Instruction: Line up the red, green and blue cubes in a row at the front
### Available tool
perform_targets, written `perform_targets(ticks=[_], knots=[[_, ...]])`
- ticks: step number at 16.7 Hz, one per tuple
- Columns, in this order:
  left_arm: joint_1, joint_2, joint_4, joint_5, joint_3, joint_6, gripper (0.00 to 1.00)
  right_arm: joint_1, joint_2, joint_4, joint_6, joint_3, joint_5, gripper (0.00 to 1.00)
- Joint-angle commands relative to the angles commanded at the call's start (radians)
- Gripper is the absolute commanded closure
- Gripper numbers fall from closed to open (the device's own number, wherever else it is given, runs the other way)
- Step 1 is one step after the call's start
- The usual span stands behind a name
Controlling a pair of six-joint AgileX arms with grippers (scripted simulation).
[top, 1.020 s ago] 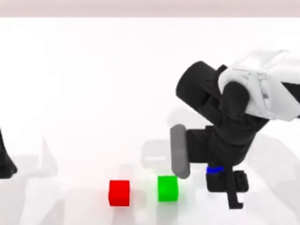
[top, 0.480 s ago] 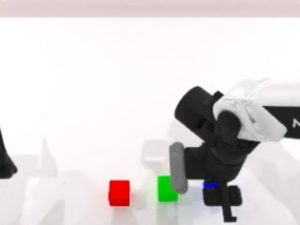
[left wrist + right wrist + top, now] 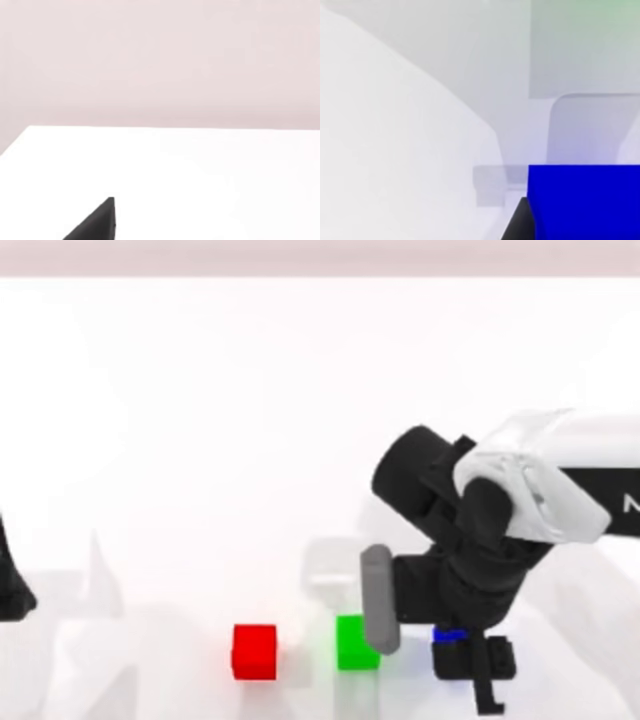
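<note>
Almost nothing has shifted since half a second ago: the right gripper [image 3: 452, 642] is seen low at the front of the counter [image 3: 200, 440], just right of the green cube [image 3: 357, 644]. The blue cube [image 3: 450, 634] is mostly hidden beneath it; the fingers are clenched on it. One red cube [image 3: 254, 651] sits left of the green. The left arm [image 3: 10, 580] is parked at the left edge.

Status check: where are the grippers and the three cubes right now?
Right gripper low at the front, shut on blue cube, just right of green cube. Red cube further left, same row. Left arm parked at the left edge. Nothing in the way.
</note>
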Motion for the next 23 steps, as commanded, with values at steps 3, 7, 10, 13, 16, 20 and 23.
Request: perform_targets(ticks=[3,7,10,13,16,20,23], knots=[[0.0,0.0,0.0,0.0,0.0,0.0,0.0,0.0,0.0,0.0,0.0,0.0,0.0,0.25],[0.0,0.0,0.0,0.0,0.0,0.0,0.0,0.0,0.0,0.0,0.0,0.0,0.0,0.0],[0.0,0.0,0.0,0.0,0.0,0.0,0.0,0.0,0.0,0.0,0.0,0.0,0.0,0.0],[0.0,0.0,0.0,0.0,0.0,0.0,0.0,0.0,0.0,0.0,0.0,0.0,0.0,0.0],[0.0,0.0,0.0,0.0,0.0,0.0,0.0,-0.001,-0.002,-0.004,-0.001,0.003,0.0,0.0],[0.0,0.0,0.0,0.0,0.0,0.0,0.0,0.0,-0.038,-0.123,-0.002,0.081,0.0,0.0],[0.0,0.0,0.0,0.0,0.0,0.0,0.0,0.005,-0.079,-0.244,-0.006,0.153,-0.001,0.0]])
